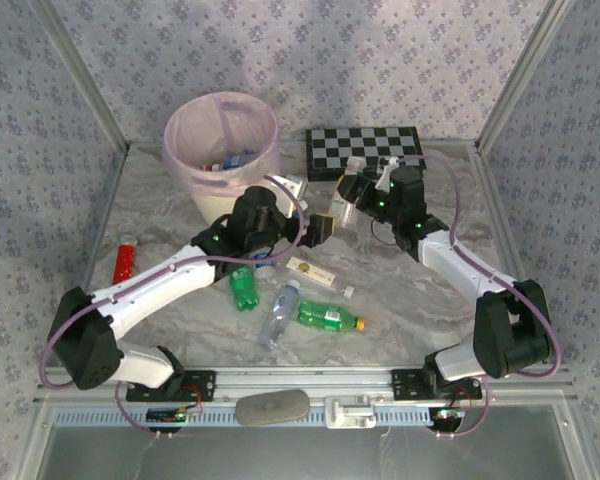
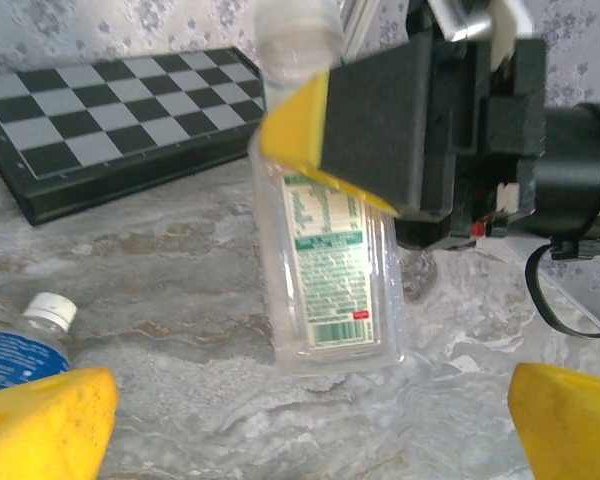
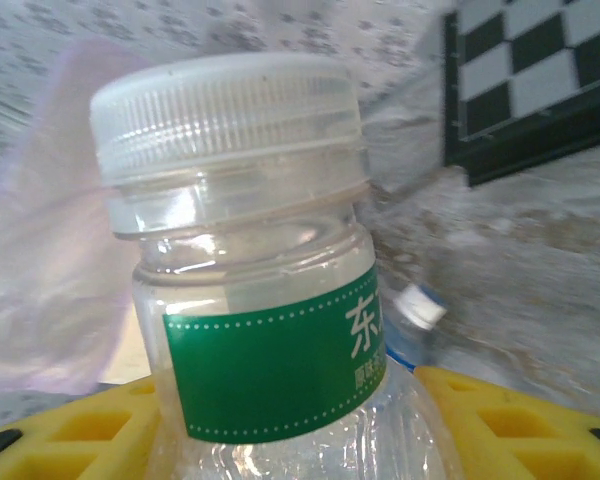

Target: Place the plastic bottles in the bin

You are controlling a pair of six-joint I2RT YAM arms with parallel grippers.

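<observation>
Three plastic bottles (image 1: 277, 312) are found lying on the worktop (image 1: 420, 300) nearest the bases. Further out, the left end effector (image 2: 305, 420) is held spread and empty. A green-labelled bottle (image 3: 270, 370) is pinched by the right end effector (image 3: 300, 435), presumably for transfer to the bin (image 1: 170, 140) beyond.

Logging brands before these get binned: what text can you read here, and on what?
"东": white, on the green label of the clear bottle in the right gripper; the rest wraps out of sight.
Small print under it: too blurred.
Its back label: green print, too blurred.
Blue-label bottle: nothing legible.
Yellow-capped green bottle: label too small.
</observation>
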